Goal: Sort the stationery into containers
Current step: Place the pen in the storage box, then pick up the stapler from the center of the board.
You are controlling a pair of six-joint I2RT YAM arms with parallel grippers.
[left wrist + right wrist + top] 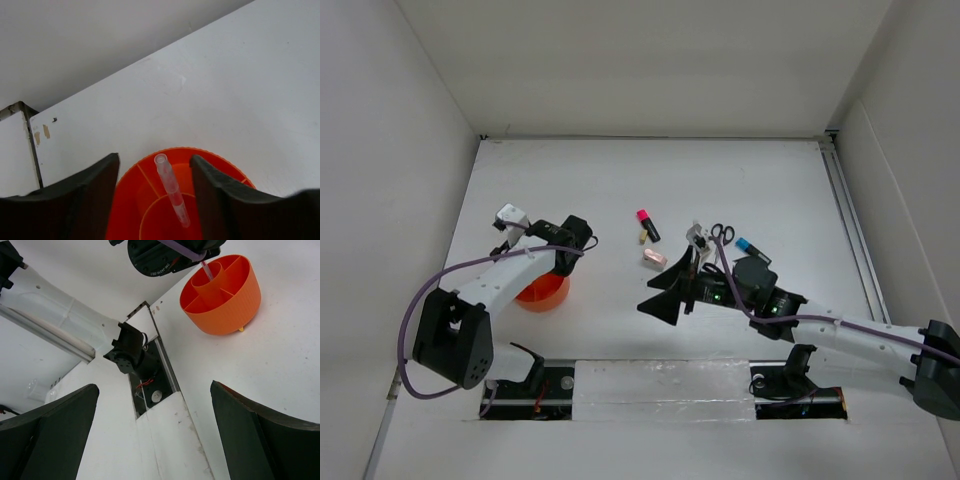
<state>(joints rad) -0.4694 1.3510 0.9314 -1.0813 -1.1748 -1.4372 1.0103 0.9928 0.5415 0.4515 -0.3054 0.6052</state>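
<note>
The white table (620, 180) lies open from its centre to the far edge. The left hand (155, 157), spread wide, hangs over the orange cup (545, 294) near the left edge; the right hand (660, 300) gapes wide mid-table. Centrally lie scissors (722, 232), highlighter (647, 226), marker (748, 246), eraser (654, 257); a thin pen (171, 192) stands in the cup's middle

— Left arm (490, 280)?
— Reaching toward 2 o'clock, left gripper (154, 158) tipped downward, fingers parted.
— Right arm (840, 335)?
— Stretched high toward 9 o'clock, right gripper (665, 292) spread wide.
</note>
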